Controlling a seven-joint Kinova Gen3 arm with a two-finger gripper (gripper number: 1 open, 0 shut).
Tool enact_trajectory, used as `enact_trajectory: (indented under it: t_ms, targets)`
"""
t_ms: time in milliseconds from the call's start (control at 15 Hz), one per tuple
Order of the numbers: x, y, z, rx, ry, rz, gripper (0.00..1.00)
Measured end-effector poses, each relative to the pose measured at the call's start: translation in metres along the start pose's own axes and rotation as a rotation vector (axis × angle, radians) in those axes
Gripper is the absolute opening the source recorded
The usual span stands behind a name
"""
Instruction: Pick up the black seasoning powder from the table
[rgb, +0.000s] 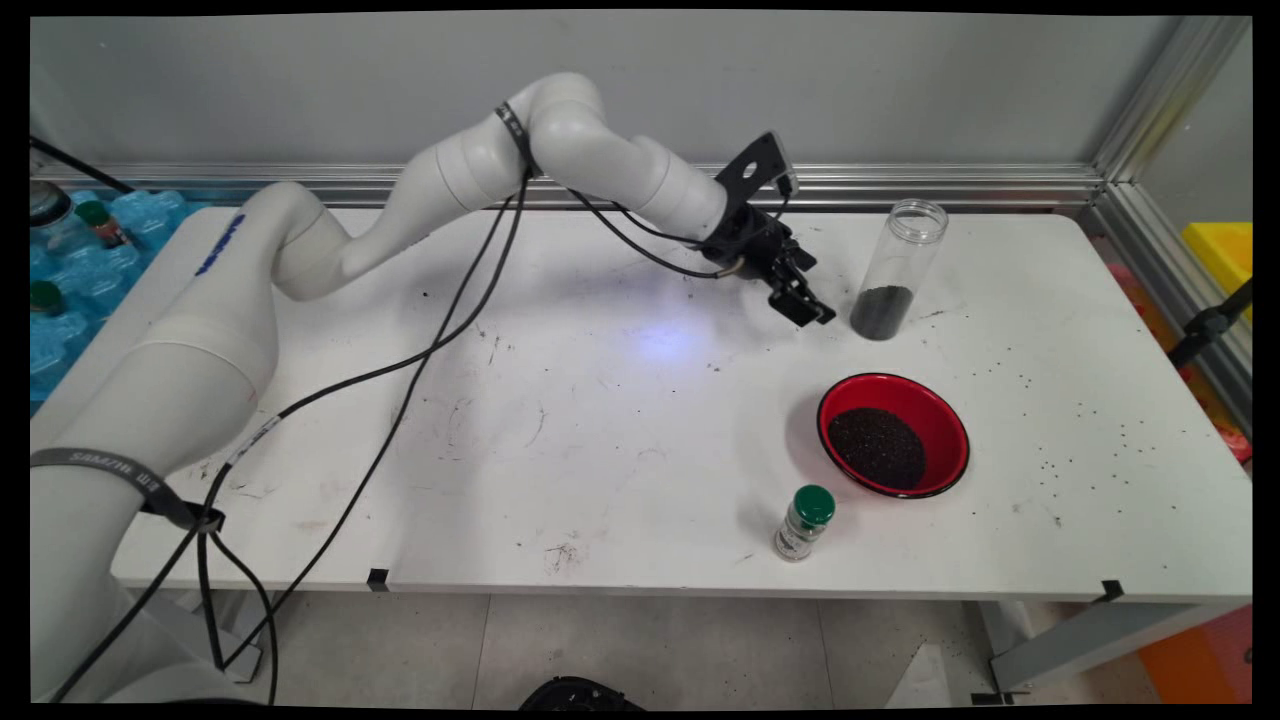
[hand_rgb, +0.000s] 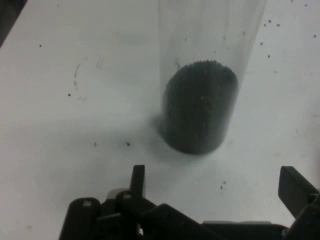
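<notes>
Main view: green-capped spice bottle (rgb: 803, 523) nearest table's front edge (rgb: 640, 590), upright, just beside red bowl (rgb: 893, 435) holding dark seeds. Wide bare tabletop left and centre. One bottle, one bowl, one tall clear jar (rgb: 893, 270), bottom filled with dark seeds, near back edge. Gripper (rgb: 812, 308) angled down, just left of jar, apart.

Hand view: fingers (hand_rgb: 296, 189) spread wide, empty; jar (hand_rgb: 200, 107) ahead between them, untouched.

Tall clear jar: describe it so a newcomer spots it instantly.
On the white table, look to the far right side, beyond the red bowl of dark grains. The tall clear jar stands upright just right of the open gripper, lidless, dark grains only at its bottom.
</notes>
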Motion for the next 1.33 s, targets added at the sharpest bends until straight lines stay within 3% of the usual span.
enact_trajectory:
  t_ms: [600,1333]
  targets:
    - [0.004,-0.003,0.04,-0.002,0.065,-0.046,1.0]
    - [0.006,-0.004,0.076,-0.008,0.105,-0.095,1.0]
